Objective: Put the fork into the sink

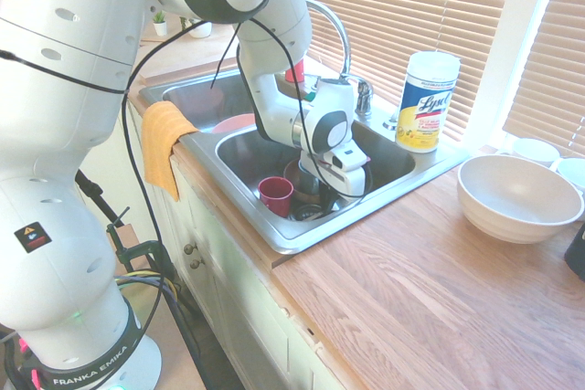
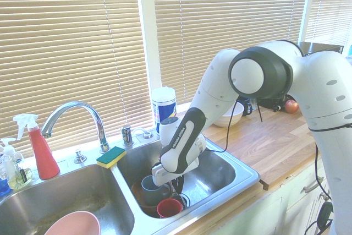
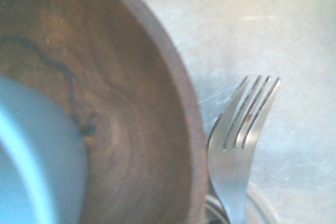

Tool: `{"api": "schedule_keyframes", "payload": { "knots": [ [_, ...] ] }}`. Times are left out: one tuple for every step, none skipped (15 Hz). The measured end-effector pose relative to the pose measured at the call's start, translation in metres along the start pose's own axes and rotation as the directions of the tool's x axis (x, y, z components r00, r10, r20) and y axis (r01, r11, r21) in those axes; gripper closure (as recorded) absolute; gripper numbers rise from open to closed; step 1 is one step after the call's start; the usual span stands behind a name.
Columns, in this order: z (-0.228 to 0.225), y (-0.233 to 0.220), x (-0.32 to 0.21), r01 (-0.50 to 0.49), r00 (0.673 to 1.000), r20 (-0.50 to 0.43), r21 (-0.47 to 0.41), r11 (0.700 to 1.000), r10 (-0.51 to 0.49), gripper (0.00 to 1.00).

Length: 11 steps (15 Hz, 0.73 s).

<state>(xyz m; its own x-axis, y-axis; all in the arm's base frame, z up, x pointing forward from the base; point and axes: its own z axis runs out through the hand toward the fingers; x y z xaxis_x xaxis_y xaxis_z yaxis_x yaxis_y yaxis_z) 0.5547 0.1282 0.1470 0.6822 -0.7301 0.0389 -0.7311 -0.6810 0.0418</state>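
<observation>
In the first exterior view, at the left, an orange cloth (image 1: 163, 148) hangs over the rim of the sink (image 1: 274, 230), which is set into the wooden counter (image 1: 430, 271). A little further right, down in the near basin, a small red cup (image 1: 275, 195) stands just beside the pincer (image 1: 340, 191), which points straight down into the basin. Right of that a canister of wipes (image 1: 426, 100) stands on the sink's back corner, and a big white bowl (image 1: 517, 196) sits on the counter at the far right.

The pincer's fingertips are hidden by the wrist housing in both exterior views. It reads as clenched, and the fork (image 3: 240, 145) rises from the bottom edge of the wrist view, so it is most likely clamped on the fork's handle, though no exterior view confirms this.

In the wrist view, a pale blue cup (image 3: 31, 156) sits inside a brown wooden bowl (image 3: 126, 103) at the left. The fork is just right of the bowl's rim, its tines over bare steel floor. Its long axis runs on from the pincer down towards the basin floor. My judgement: the fork is already inside the basin, and only lowering and release beside the bowl remain.
</observation>
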Motion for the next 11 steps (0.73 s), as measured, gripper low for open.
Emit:
{"api": "schedule_keyframes", "payload": {
  "knots": [
    [-0.001, 0.001, 0.002, 0.001, 1.000, -0.002, 0.001, 1.000, -0.001, 0.00],
    [-0.002, 0.001, 0.003, 0.002, 1.000, -0.003, 0.003, 1.000, -0.002, 0.00],
    [-0.004, 0.000, 0.003, 0.002, 1.000, -0.004, 0.006, 1.000, -0.002, 0.00],
    [-0.006, 0.000, 0.003, 0.003, 1.000, -0.006, 0.009, 1.000, -0.003, 0.00],
    [-0.007, -0.001, 0.003, 0.004, 1.000, -0.007, 0.011, 1.000, -0.004, 0.00],
    [-0.009, -0.001, 0.003, 0.004, 1.000, -0.009, 0.014, 1.000, -0.004, 0.00],
    [-0.014, -0.003, 0.003, 0.005, 1.000, -0.013, 0.017, 1.000, -0.005, 0.00],
    [-0.024, -0.004, 0.004, 0.007, 1.000, -0.019, 0.016, 1.000, -0.007, 0.00],
    [-0.040, -0.005, 0.004, 0.012, 1.000, -0.028, 0.013, 1.000, -0.011, 0.00],
    [-0.063, -0.006, 0.003, 0.018, 0.999, -0.037, 0.014, 1.000, -0.017, 0.00],
    [-0.088, -0.005, 0.000, 0.024, 0.999, -0.043, 0.017, 1.000, -0.023, 0.00]
  ]
}}
